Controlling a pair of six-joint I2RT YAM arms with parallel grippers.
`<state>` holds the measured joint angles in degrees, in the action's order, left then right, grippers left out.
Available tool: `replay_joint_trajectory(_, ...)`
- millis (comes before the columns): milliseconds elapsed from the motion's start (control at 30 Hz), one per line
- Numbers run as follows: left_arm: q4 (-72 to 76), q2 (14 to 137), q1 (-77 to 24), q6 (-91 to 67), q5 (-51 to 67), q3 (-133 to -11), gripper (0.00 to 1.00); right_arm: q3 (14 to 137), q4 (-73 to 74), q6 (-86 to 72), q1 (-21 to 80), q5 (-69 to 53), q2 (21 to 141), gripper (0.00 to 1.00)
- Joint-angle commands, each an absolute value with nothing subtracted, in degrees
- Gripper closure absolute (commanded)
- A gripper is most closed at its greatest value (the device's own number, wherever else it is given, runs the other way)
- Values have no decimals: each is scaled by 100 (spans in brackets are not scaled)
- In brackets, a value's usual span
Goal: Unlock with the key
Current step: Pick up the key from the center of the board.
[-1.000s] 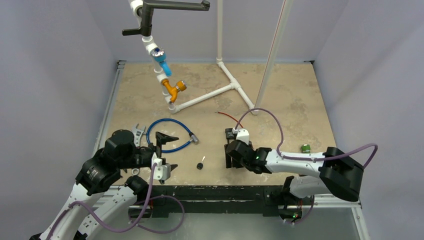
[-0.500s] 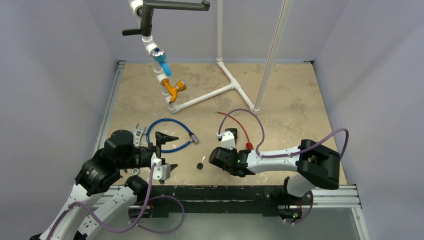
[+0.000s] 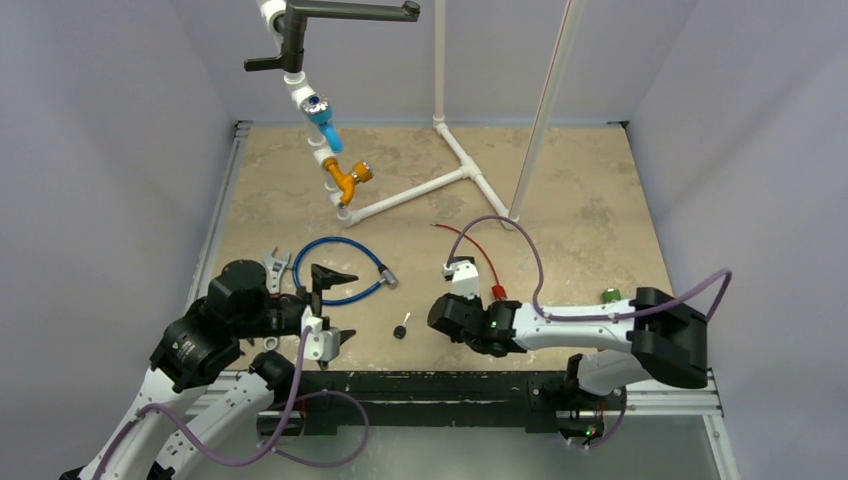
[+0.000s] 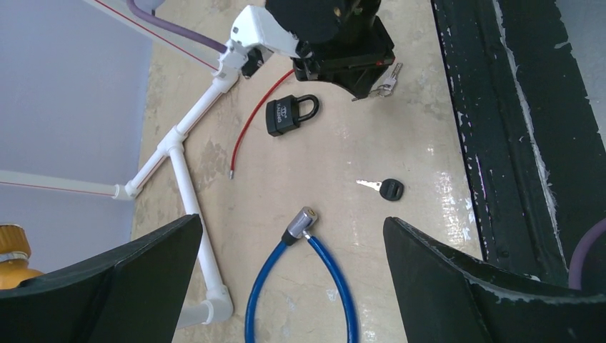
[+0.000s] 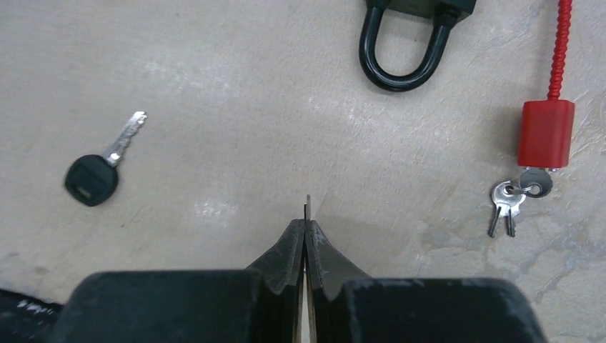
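Observation:
A black-headed key (image 5: 96, 171) lies flat on the table, also seen as the key (image 3: 401, 330) between the two arms. My right gripper (image 5: 306, 225) is shut, and a thin metal sliver like a key blade seen edge-on sticks out of its tips. It hovers right of the black-headed key and below the black padlock (image 5: 411, 36). The blue cable lock (image 4: 307, 286) lies under my left gripper (image 4: 291, 221), which is wide open and holds nothing. Its silver lock head (image 4: 301, 223) points toward the key.
A red cable lock (image 5: 545, 132) with a pair of small silver keys (image 5: 511, 196) lies right of the right gripper. A white pipe frame (image 3: 420, 190) with valves stands at the back. A wrench (image 3: 275, 265) lies near the left arm, and a green object (image 3: 611, 295) at the right.
The right gripper moved left off the padlock toward the black-headed key while its jaws closed, then eased slightly right. The left arm has not moved.

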<state>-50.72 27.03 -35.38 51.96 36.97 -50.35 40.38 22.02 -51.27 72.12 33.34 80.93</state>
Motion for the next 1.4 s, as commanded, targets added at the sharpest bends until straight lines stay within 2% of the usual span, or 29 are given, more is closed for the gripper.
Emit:
replay_joint_trajectory(0, -5058, 2713, -3565, 5422, 3972, -4993, 0, 3950, 2049, -4860, 7242, 3234, 7252, 100)
replay_joint_trajectory(233, -4522, 2800, -3664, 5996, 4105, -4386, 0, 4043, 1459, -4115, 7243, 2488, 6218, 100)
replay_joint_trajectory(333, -4394, 2939, -3867, 6458, 4000, -4171, 0, 4034, 1531, -4029, 7234, 2625, 6079, 100)
replay_joint_trajectory(367, -4393, 3008, -3968, 6452, 3936, -4191, 0, 4055, 1862, -4143, 7227, 2724, 6149, 95)
replay_joint_trajectory(500, -4309, 3154, -4246, 6031, 3737, -4361, 0, 3835, 2405, -4756, 7233, 2783, 6507, 56)
replay_joint_trajectory(600, -4172, 3085, -4267, 5844, 3688, -4351, 0, 3367, 2007, -5062, 7233, 2550, 6658, 47)
replay_joint_trajectory(767, -4189, 3063, -4322, 5877, 3609, -4405, 0, 3231, 1698, -5138, 7233, 2486, 7186, 42)
replay_joint_trajectory(1100, -4133, 3059, -4360, 5810, 3600, -4471, 0, 3496, 1466, -4897, 7233, 2792, 7902, 44)
replay_joint_trajectory(1267, -4098, 3050, -4372, 5743, 3595, -4528, 0, 3518, 1422, -4885, 7242, 2756, 8155, 62)
replay_joint_trajectory(1367, -4083, 3042, -4368, 5689, 3603, -4555, 0, 3507, 1434, -4902, 7274, 2749, 8249, 79)
